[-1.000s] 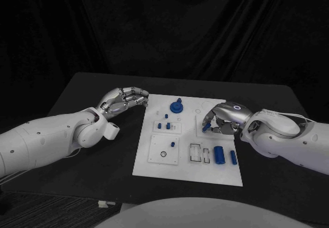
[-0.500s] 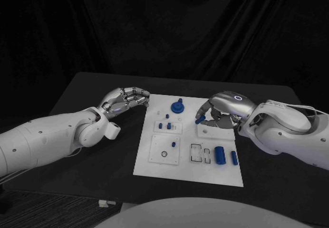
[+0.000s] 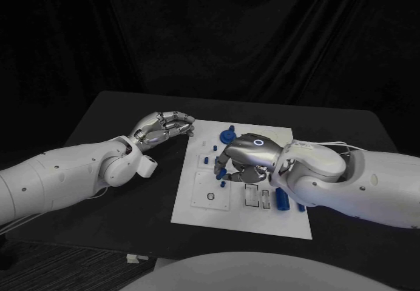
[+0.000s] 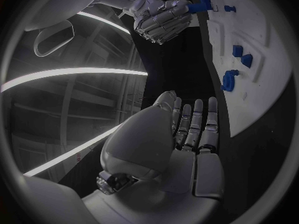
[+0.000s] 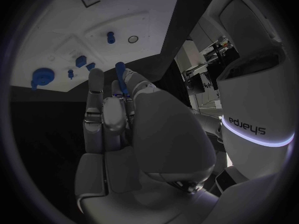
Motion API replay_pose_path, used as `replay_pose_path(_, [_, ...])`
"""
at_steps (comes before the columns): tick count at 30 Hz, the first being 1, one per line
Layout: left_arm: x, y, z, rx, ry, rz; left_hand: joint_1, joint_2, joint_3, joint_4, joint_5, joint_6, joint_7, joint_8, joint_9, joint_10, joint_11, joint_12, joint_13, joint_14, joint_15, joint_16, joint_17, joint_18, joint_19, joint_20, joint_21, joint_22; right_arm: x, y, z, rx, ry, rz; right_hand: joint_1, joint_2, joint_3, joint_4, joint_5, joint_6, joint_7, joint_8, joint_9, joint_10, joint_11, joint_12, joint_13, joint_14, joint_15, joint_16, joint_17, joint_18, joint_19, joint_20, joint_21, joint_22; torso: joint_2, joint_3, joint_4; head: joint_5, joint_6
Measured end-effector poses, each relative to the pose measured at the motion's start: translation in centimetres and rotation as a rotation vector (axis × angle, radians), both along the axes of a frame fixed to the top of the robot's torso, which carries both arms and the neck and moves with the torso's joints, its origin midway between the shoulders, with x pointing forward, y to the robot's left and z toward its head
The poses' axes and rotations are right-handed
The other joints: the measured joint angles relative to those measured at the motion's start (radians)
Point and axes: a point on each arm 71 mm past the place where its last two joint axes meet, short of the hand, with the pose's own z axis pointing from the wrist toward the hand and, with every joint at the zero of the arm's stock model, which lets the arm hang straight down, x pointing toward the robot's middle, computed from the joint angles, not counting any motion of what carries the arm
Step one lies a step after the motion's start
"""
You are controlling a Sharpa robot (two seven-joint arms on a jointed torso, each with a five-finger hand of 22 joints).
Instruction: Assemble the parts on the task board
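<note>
The white task board [image 3: 263, 218] lies in the middle of the black table. My right hand [image 3: 241, 159] hovers over the board's middle and pinches a small blue peg [image 3: 221, 171] in its fingertips; the right wrist view shows that peg [image 5: 120, 69] sticking out between the fingers. Just under it a short blue peg [image 3: 223, 182] stands in a raised square plate. My left hand [image 3: 162, 128] sits at the board's far left corner, fingers partly open and holding nothing. In the left wrist view the right hand [image 4: 159, 15] grips the blue peg [image 4: 199, 4] above the board [image 4: 261, 59].
A blue round knob [image 3: 227, 134] stands near the board's far edge. Two small blue pieces [image 3: 207, 160] sit behind the right hand. A blue cylinder [image 3: 280, 197] lies beside slotted recesses near the right side. A dark ring [image 3: 210, 196] marks the near left square.
My right hand has swung leftward from the board's right edge to its middle, carrying the blue peg. The left hand has stayed in place.
</note>
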Motion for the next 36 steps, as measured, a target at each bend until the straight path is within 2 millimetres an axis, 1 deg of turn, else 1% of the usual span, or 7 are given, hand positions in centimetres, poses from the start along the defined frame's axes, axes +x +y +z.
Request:
replay_pose_path(5, [0.0,-0.3,0.0,-0.002,0.001,-0.006,0.000,0.000,0.003,-0.003,0.000,0.000,0.000,0.000,-0.001,0.000,0.000,0.000,-0.001,0.000,0.000,-0.004,-0.001,0.000,0.000,0.000,0.004,0.001,-0.5,2.1,-1.2,-0.038,-0.007,0.059,0.000,0.000,-0.002,-0.002,-0.007,0.000,0.000,0.000,0.000,0.000,0.000,-0.001,-0.001,0.000,0.000,0.000,0.005,0.000,0.000,0.000,0.000,0.000,0.001,0.0006,0.0012,0.000,0.000])
replay_pose_path(10, [0.1,-0.4,-0.1,-0.002,0.002,-0.008,0.000,0.000,0.003,-0.003,0.004,0.000,0.000,0.000,-0.002,0.000,0.000,0.000,-0.003,0.000,0.000,-0.004,-0.001,0.000,-0.004,-0.004,0.004,0.002,-0.6,2.9,-1.9,-0.079,-0.015,0.088,0.000,0.000,-0.003,-0.003,-0.007,0.000,0.000,-0.004,0.000,0.000,0.000,-0.004,-0.001,0.000,0.000,0.000,0.006,0.000,0.000,0.000,0.002,0.000,0.001,0.0006,0.0038,-0.004,0.000])
replay_pose_path(15, [0.1,-0.6,-0.1,-0.003,0.005,-0.012,0.000,0.000,0.008,-0.003,0.004,0.000,0.000,0.000,-0.003,0.000,0.000,-0.004,-0.004,0.000,0.000,-0.004,-0.002,0.000,-0.004,-0.004,0.004,0.003,-0.7,3.2,-2.6,-0.119,-0.018,0.105,0.003,-0.004,0.003,-0.014,-0.008,0.000,0.000,-0.005,0.000,0.004,0.004,-0.006,-0.003,0.000,0.000,0.000,0.006,0.000,-0.003,-0.003,0.004,0.000,0.002,0.0007,0.0063,-0.006,0.000])
replay_pose_path(24, [0.1,-0.6,-0.2,-0.003,0.009,-0.016,0.004,0.004,0.020,-0.003,0.015,0.000,0.000,0.000,-0.004,0.003,0.003,-0.008,-0.008,0.000,0.000,-0.008,-0.003,0.000,-0.004,-0.004,0.004,0.005,-0.8,3.4,-3.3,-0.175,-0.021,0.119,0.003,-0.004,0.001,-0.018,-0.022,0.000,0.000,-0.013,0.000,0.007,0.000,-0.013,0.001,0.000,0.000,-0.007,-0.001,0.000,-0.003,-0.003,0.008,0.000,0.004,-0.0005,0.0147,-0.016,0.000])
replay_pose_path(28, [0.1,-0.7,-0.2,-0.004,0.011,-0.018,0.004,0.004,0.022,-0.005,0.015,0.000,0.000,-0.004,-0.006,0.003,0.003,-0.008,-0.009,0.000,0.000,-0.008,-0.004,0.000,-0.004,-0.004,0.004,0.006,-0.8,3.4,-3.7,-0.188,-0.019,0.118,0.003,-0.004,0.001,-0.018,-0.022,0.000,0.000,-0.014,0.000,0.007,0.000,-0.016,0.001,0.000,0.000,-0.007,-0.001,0.000,-0.003,-0.003,0.008,0.000,0.004,-0.0013,0.0157,-0.018,0.000])
replay_pose_path(32, [0.1,-0.7,-0.3,-0.003,0.012,-0.019,0.004,0.004,0.022,-0.005,0.015,0.000,0.000,-0.004,-0.006,0.003,0.003,-0.008,-0.009,0.000,0.000,-0.008,-0.004,0.000,-0.004,-0.004,0.004,0.006,-0.9,3.6,-3.9,-0.187,-0.020,0.121,0.003,-0.004,0.001,-0.018,-0.022,0.000,0.000,-0.014,0.000,0.011,0.004,-0.017,0.001,0.000,0.000,-0.007,-0.001,0.000,-0.004,-0.003,0.008,0.000,0.004,-0.0012,0.0150,-0.017,0.000])
replay_pose_path(36, [0.1,-0.7,-0.3,-0.003,0.014,-0.020,0.004,0.004,0.022,-0.005,0.015,0.000,0.000,-0.004,-0.006,0.003,0.003,-0.008,-0.010,0.000,0.000,-0.008,-0.004,0.000,-0.004,-0.004,0.004,0.006,-1.0,3.7,-4.1,-0.182,-0.020,0.121,0.003,-0.004,0.001,-0.018,-0.022,0.000,0.000,-0.014,0.000,0.015,0.000,-0.017,0.001,0.000,0.000,-0.007,-0.001,0.000,-0.003,-0.003,0.008,0.000,0.003,-0.0010,0.0149,-0.016,0.000])
